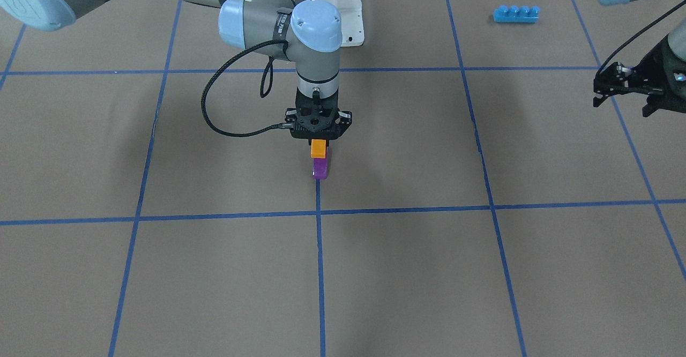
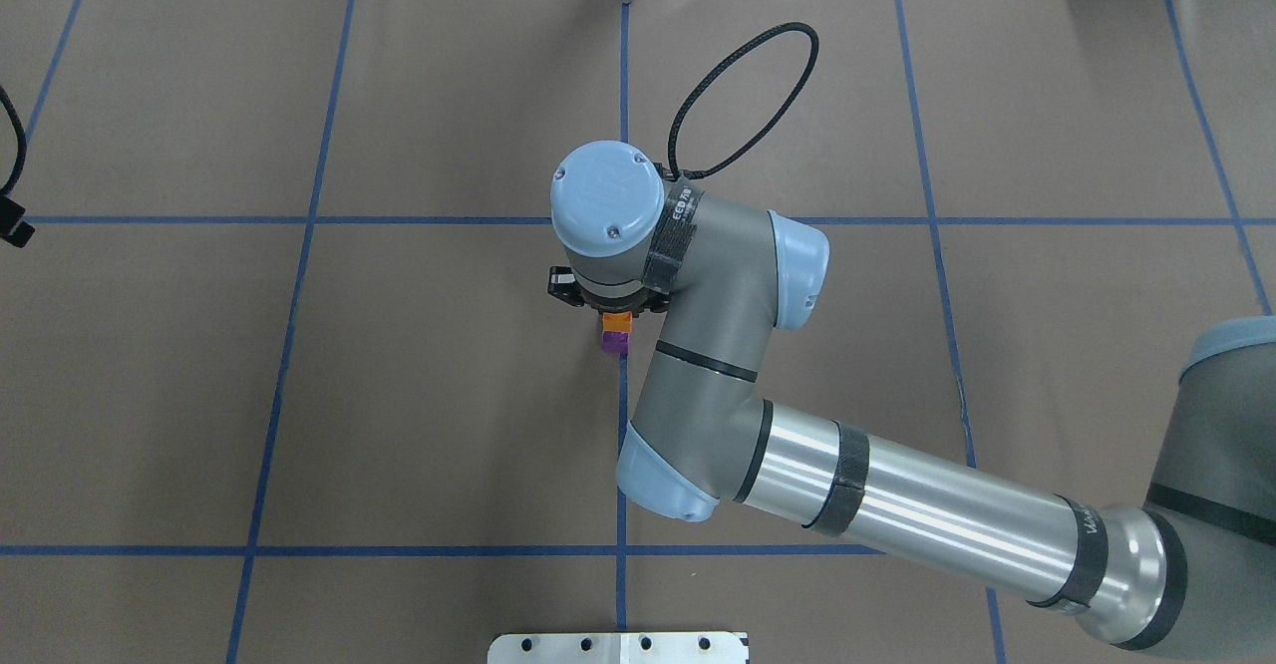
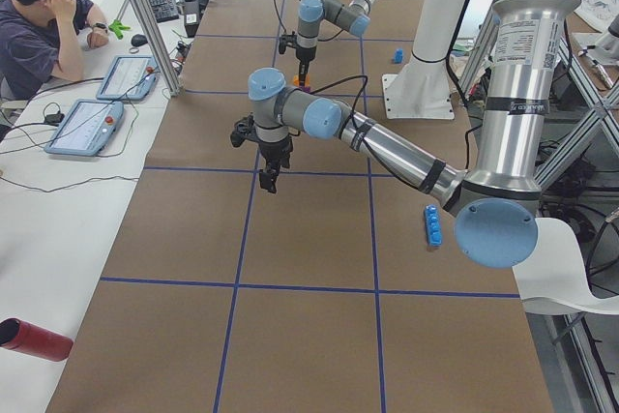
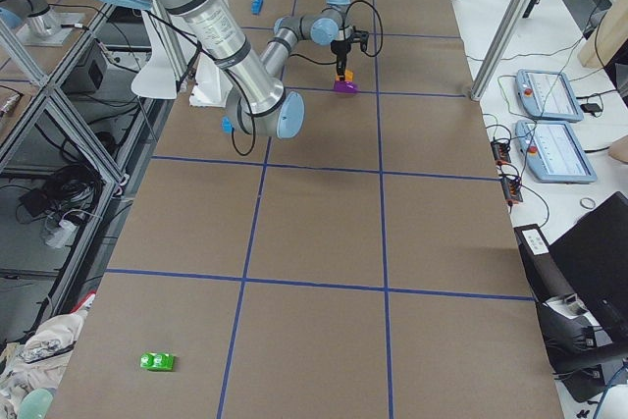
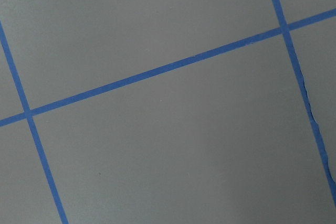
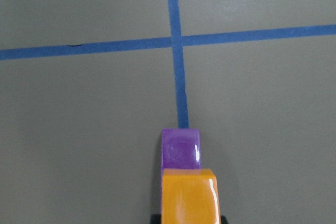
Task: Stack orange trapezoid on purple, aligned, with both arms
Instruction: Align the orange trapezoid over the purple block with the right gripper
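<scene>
As the right gripper (image 1: pixel 319 141) clamps the orange (image 1: pixel 318 148) over the purple (image 1: pixel 320 168) to align them, the left gripper (image 1: pixel 598 93) hangs far left, its jaws open

The small orange trapezoid plastic brick (image 6: pixel 189 195) is glossy, with bright highlights, as is the purple wedge-shaped plastic brick (image 6: pixel 180 148). The brown table covering (image 1: pixel 429 282) looks like matt paper, crossed by smooth blue tape lines (image 1: pixel 320 271). The right arm's silver forearm tube (image 2: pixel 927 514) is brushed metal; its black cable (image 1: pixel 202 99) looks braided.
</scene>
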`<state>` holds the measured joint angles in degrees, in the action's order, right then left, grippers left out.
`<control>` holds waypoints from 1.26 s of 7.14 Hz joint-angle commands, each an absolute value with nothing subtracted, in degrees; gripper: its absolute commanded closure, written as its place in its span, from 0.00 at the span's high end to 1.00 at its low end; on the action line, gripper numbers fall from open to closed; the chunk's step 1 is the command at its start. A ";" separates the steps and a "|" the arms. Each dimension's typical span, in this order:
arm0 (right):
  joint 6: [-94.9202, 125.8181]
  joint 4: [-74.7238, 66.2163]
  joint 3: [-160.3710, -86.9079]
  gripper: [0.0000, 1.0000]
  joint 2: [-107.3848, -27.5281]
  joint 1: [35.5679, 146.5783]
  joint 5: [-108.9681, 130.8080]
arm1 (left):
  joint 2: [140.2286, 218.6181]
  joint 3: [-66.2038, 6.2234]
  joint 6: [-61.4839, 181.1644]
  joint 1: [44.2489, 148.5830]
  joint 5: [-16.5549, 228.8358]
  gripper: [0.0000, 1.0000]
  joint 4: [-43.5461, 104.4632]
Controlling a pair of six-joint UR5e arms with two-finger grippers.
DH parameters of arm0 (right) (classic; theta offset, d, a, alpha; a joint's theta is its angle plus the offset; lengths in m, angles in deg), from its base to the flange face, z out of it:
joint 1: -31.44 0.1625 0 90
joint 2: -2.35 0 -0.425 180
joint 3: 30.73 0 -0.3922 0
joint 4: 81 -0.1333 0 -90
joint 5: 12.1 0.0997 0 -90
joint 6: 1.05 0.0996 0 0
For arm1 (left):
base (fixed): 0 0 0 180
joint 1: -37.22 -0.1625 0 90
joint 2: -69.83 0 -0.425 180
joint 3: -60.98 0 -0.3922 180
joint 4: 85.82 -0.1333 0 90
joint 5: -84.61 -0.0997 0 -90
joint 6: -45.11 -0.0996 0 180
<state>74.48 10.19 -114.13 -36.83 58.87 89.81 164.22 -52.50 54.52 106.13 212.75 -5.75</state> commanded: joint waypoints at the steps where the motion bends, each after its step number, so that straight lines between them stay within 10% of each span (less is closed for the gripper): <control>1: 74.71 6.82 -112.04 0.00 -36.85 58.78 89.68 | 164.22 -52.40 54.51 106.13 212.75 1.00 -5.75; 9: 79.51 7.42 -114.74 0.00 -36.85 58.08 79.96 | 164.22 -52.22 54.51 105.95 212.75 1.00 -5.75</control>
